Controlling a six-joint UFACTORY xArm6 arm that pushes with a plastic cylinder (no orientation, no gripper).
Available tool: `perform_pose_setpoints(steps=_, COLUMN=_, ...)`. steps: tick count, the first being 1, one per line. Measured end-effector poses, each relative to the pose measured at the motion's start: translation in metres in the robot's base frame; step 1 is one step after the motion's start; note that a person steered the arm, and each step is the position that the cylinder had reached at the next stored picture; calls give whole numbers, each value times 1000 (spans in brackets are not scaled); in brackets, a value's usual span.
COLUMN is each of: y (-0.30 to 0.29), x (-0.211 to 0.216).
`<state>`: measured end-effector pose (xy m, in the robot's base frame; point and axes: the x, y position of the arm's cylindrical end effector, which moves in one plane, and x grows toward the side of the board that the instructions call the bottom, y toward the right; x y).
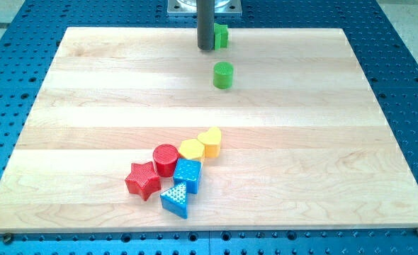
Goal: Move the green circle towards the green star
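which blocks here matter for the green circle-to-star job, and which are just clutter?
In play:
green circle
green star, partly hidden behind the rod at the view's top
my tip, just beside the star

Clutter:
red star
red circle
yellow hexagon
yellow heart
blue cube
blue triangle
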<state>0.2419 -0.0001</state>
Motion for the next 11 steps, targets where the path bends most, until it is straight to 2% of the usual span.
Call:
perform_pose_setpoints(steps=2, y=83, x=68)
perform_pose_setpoints(steps=3, y=34, x=104)
perform_pose_setpoints(steps=4, y=2, x=105)
perform_pose_setpoints(steps=5, y=32, x=145)
perform_pose_setpoints(steps=6, y=-14, x=165)
perform_pose_setpoints(steps=7, y=-56, x=137)
perform_pose_setpoints(steps=8, y=-62, x=77)
perform_pose_setpoints(steps=9, y=-93, x=136)
perform_pose_setpoints(steps=10, y=-144, x=90)
perform_pose_setpoints(steps=11, y=-72, x=51)
